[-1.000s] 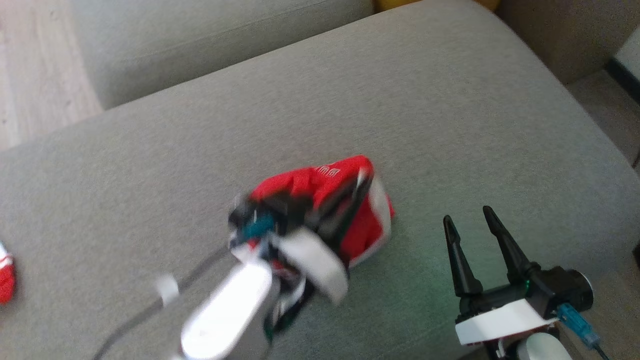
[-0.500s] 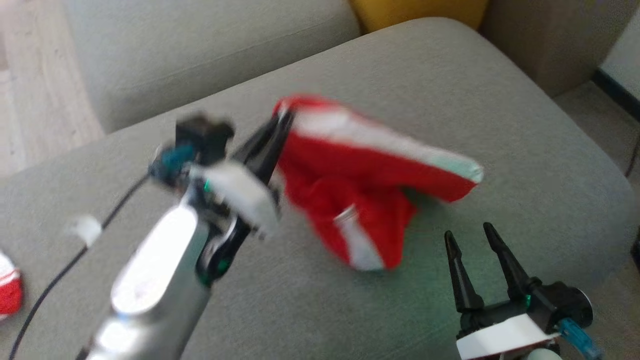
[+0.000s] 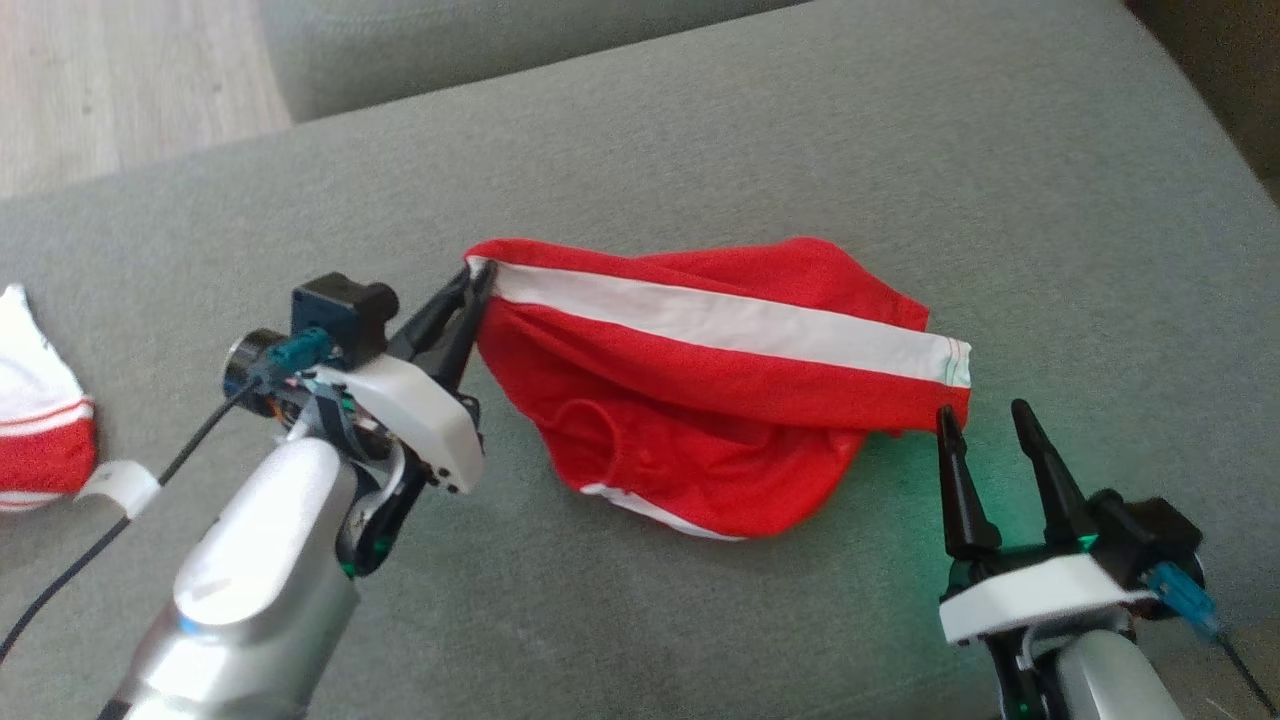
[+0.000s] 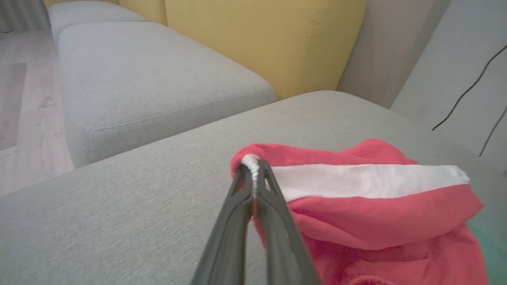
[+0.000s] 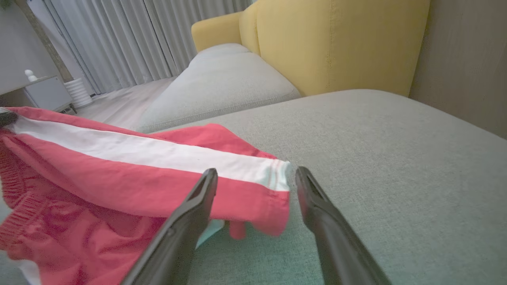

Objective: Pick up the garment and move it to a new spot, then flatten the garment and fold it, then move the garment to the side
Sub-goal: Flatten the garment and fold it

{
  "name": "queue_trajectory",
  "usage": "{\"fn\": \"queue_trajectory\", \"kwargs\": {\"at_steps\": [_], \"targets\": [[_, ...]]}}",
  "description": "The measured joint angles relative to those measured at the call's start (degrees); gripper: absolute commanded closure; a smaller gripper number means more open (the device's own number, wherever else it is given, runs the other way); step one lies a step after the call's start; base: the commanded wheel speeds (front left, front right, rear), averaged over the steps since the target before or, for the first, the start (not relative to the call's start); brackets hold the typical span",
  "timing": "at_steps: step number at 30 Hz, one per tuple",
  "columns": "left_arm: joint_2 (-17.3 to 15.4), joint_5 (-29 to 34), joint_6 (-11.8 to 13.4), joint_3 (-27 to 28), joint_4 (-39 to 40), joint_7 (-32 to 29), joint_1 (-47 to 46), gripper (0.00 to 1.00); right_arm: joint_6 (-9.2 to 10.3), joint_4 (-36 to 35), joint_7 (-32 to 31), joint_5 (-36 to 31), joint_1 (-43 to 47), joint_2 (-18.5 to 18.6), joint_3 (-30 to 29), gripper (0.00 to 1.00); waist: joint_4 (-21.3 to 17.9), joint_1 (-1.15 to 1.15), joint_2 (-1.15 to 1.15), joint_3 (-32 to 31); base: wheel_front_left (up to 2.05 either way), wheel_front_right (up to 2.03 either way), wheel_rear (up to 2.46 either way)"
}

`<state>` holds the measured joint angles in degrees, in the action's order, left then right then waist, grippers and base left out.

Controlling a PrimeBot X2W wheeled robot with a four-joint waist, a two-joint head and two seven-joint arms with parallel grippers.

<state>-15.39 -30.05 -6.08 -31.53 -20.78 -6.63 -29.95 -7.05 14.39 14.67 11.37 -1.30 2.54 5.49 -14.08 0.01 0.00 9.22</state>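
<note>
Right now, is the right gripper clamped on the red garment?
No, the right gripper stands open, jaws wide apart, and a corner of the red garment lies loose near its tips.

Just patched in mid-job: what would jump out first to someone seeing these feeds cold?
The red garment with its white stripe dominates, stretched across the middle of the grey cushion. The left pincer is shut on its white-edged corner at the left end, while the right pincer stands open beside the stripe's other end, gripping nothing. A second red-and-white cloth lies at the head view's far left edge.
</note>
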Motion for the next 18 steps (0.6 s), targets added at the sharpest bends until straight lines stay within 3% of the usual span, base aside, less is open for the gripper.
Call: {"fn": "queue_trajectory", "kwargs": {"at_steps": [10, 17, 18], "targets": [[-0.5, 0.0, -0.5, -0.3, -5.4, 2.4, -3.0, 1.00, 0.00, 12.8, 0.0, 9.2, -9.0, 2.2, 2.4, 0.00, 1.8, 0.00, 0.00, 2.4, 0.00, 0.00, 0.00], [0.1, 0.0, -0.8, -1.7, -7.7, 4.1, -4.3, 1.00, 0.00, 16.8, 0.0, 21.1, -14.1, 5.8, 10.2, 0.00, 2.3, -0.01, 0.00, 2.5, 0.00, 0.00, 0.00], [0.1, -0.1, -1.0, -1.8, -7.9, 4.2, -4.3, 1.00, 0.00, 17.3, 0.0, 22.4, -14.2, 6.2, 10.9, 0.05, 2.4, -0.01, 0.00, 2.5, 0.00, 0.00, 0.00]]}}
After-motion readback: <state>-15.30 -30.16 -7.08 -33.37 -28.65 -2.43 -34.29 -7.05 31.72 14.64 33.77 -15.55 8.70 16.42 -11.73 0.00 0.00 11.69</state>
